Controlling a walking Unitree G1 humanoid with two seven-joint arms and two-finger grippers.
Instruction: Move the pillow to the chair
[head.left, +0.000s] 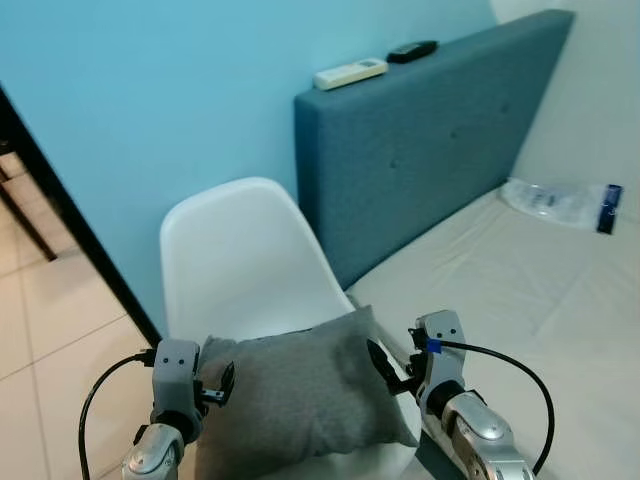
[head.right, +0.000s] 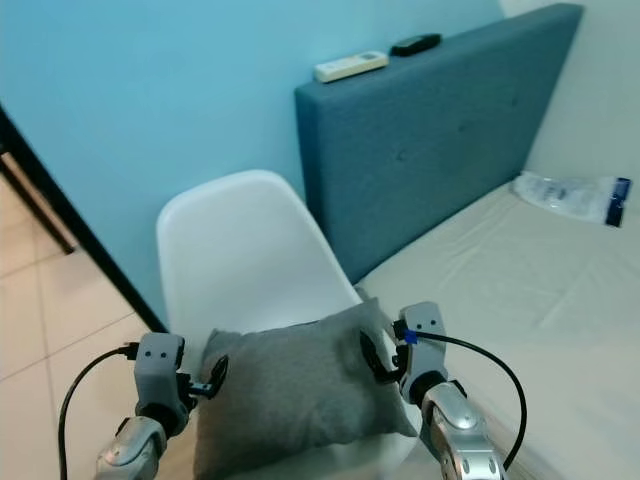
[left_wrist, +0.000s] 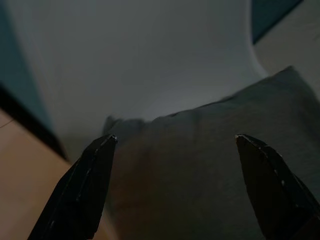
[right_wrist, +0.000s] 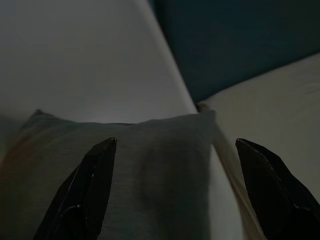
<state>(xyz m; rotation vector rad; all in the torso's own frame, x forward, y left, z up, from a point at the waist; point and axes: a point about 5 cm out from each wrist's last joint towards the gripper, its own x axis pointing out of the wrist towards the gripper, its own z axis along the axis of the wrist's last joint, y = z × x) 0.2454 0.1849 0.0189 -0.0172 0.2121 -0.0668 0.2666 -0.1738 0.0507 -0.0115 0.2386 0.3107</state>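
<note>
Your left gripper (head.left: 222, 385) and right gripper (head.left: 385, 368), fingers spread wide and holding nothing, flank the soft, light pillow (head.left: 300, 395) on the chair (head.left: 240, 250); grip its side edges.

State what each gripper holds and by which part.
Nothing is held. The gray pillow lies on the white chair; the left gripper and right gripper are open, flanking its sides.

- pillow (head.right: 290, 395) sitting on the white chair (head.right: 245, 265)
- left gripper (head.right: 212, 378) and right gripper (head.right: 372, 358) at its left and right edges
- bed (head.right: 520, 290) on the right
</note>
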